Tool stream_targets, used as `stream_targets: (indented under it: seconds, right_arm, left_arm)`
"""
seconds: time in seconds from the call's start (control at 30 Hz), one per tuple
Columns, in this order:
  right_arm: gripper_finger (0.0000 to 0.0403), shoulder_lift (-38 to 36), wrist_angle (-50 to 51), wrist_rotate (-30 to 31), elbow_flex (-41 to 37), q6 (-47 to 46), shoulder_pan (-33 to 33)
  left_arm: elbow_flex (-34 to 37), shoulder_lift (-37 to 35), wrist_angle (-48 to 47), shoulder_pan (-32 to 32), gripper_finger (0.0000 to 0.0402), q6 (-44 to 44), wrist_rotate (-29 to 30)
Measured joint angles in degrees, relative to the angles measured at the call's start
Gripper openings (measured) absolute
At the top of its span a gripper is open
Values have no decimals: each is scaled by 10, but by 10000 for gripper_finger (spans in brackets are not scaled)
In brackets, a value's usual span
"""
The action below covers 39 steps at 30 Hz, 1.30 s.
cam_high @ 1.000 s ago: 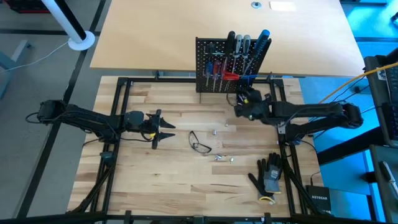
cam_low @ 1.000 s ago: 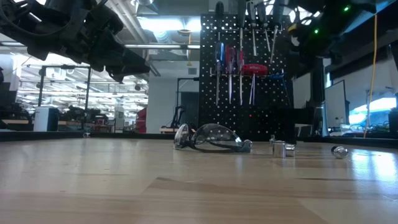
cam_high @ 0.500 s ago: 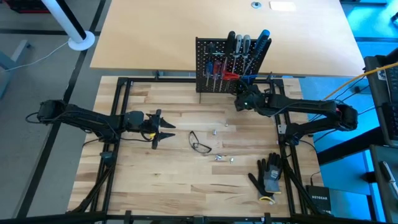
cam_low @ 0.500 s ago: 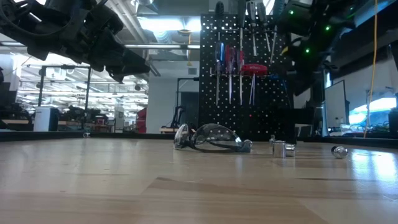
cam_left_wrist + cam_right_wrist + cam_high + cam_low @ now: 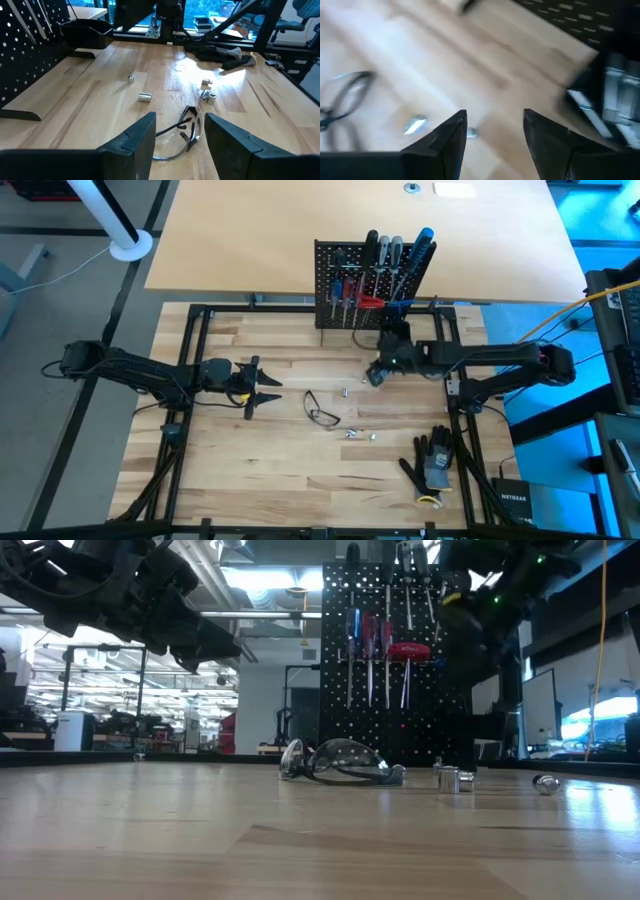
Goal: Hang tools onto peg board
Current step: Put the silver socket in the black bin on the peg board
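The black peg board [image 5: 330, 280] stands upright at the table's far edge. Several tools [image 5: 385, 265] with red, blue, black and grey handles hang on its face, shafts down [image 5: 385, 645]. My right gripper [image 5: 375, 373] hovers open over bare wood just in front of the board, tipped downward; its wrist view shows nothing between the fingers [image 5: 495, 130]. My left gripper [image 5: 265, 385] waits open at the table's left, pointing toward the right edge, with its fingers [image 5: 177, 135] empty.
Clear safety glasses [image 5: 322, 412] lie mid-table, with small metal bits [image 5: 360, 433] beside them and one [image 5: 345, 392] near my right gripper. Black gloves [image 5: 432, 460] lie at the near right. A black bin [image 5: 87, 32] sits beside the board.
My right gripper has drawn back from over the black bin beside the peg board, moving toward the near edge and a little left, sinking and tipping its fingers downward. The tools stay on the board.
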<state>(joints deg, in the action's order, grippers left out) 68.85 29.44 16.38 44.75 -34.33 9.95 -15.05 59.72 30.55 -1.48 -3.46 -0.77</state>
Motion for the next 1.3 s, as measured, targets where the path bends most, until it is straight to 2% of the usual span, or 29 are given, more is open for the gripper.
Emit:
stream_targets:
  seconds: [0.2,0.37,0.57,0.77,1.3]
  right_arm:
    - [194,31,-51,6,-8,0,-71]
    - [193,95,-90,22,-20,-14,-94]
    - [193,178,-111,66,-21,-47,-92]
    - [193,232,-138,64,-21,-47,-92]
    - [190,277,-150,101,-19,-46,-92]
  left_arm:
    - [0,0,0,0,159,-2,0]
    - [0,0,0,0,159,-2,0]
    - [0,0,0,0,159,1,0]
    - [0,0,0,0,159,4,0]
    - [0,0,0,0,159,3,0]
